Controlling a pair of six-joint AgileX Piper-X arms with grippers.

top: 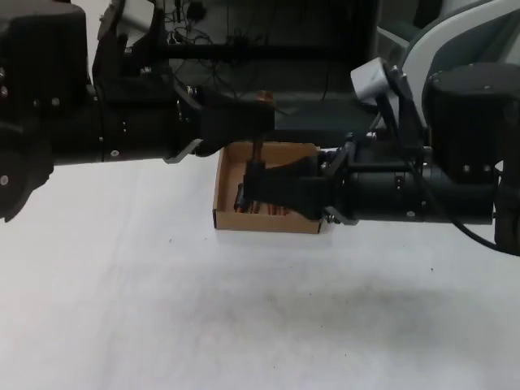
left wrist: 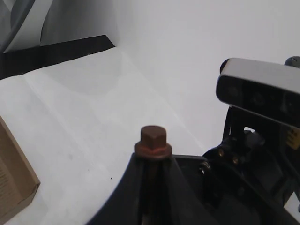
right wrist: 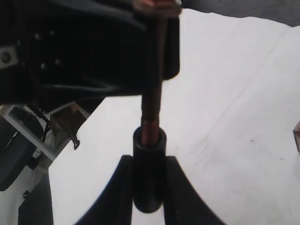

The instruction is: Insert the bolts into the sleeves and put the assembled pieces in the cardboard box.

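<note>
the bolt (left wrist: 152, 140) is held upright, rusty-brown, with its hex head and flange sticking up just above the fingertips of the left pincer (left wrist: 152, 161), which is clamped tight on the shank right under the head. in the right wrist view the shank can be seen running straight down into the open top of the black sleeve (right wrist: 149, 187); the tip is inside the mouth, but how deep it sits can't be made out. the sleeve is kept upright too, squeezed between the two fingers of the right pincer (right wrist: 149, 161), which is closed snugly on its sides. seen from the high view, the bolt and sleeve are held up in the air where the two arms meet, the left pincer on top and the right pincer underneath, lined up over the cardboard box (top: 264, 220). a few reddish-brown pieces (top: 258, 208) are lying in the box near its front wall, though exactly what they are can't be told. the box is sat on the white counter (top: 162, 309), towards the far side. a corner of the box is also caught in the left wrist view, and the camera housing (left wrist: 258, 91) on the right arm's wrist is seen just beyond the bolt head.
</note>
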